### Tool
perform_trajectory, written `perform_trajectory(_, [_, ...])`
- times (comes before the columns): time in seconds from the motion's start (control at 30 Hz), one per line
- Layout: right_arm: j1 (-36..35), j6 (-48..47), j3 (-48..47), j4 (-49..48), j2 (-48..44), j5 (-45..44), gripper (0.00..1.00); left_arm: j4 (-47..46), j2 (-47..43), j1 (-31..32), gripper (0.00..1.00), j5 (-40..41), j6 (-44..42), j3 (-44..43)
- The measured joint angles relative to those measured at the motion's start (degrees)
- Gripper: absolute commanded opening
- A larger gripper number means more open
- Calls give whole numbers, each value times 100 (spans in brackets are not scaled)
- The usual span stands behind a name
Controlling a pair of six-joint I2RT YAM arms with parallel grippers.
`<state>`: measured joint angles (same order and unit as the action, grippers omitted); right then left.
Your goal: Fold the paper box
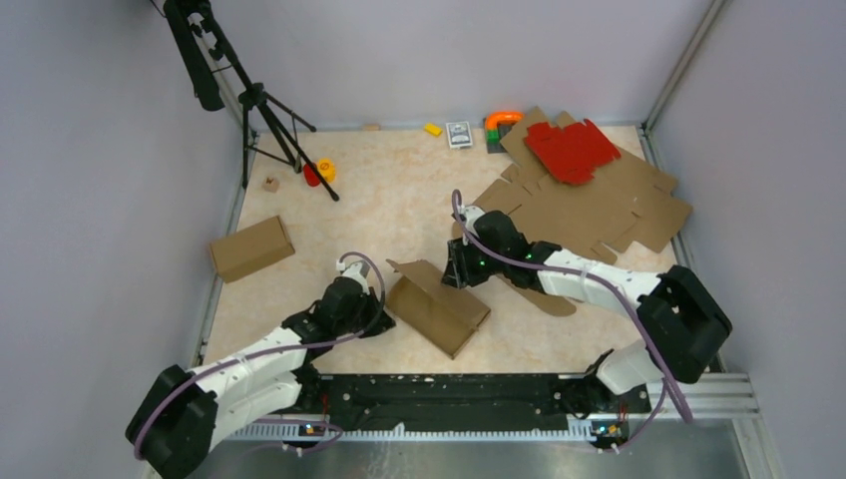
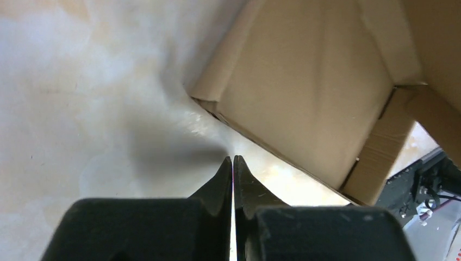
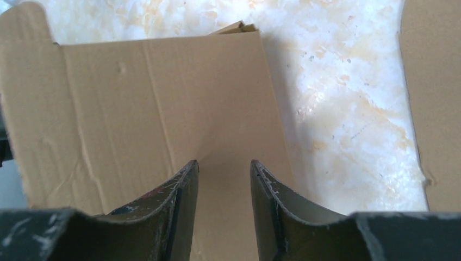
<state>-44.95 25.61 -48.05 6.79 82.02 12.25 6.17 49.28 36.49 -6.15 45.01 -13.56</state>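
Far left, a closed brown box (image 1: 250,247) lies apart on the desk (image 1: 399,190), while the left fingers (image 2: 224,179) are pressed fully together, empty, just beside a corner of the paper box (image 1: 439,307). That box sits mid-desk between the arms and looks partly formed: its sides are raised, but an end flap (image 1: 401,267) sticks out, so tucking and closing seem left. The right fingers (image 3: 186,187) stand partly apart over its broad panel, gripping nothing visible, with flat brown blanks (image 1: 599,215) and a red sheet (image 1: 571,150) beyond
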Motion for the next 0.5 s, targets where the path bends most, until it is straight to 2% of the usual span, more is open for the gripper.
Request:
perform_trajectory(0.17, [-9,-232,-129,24,376,111,42,-669,492,0,0,33,354,212])
perform_trajectory(0.5, [-280,-459,-155,138,737,79,43,-2118,1478,0,0,131,411,212])
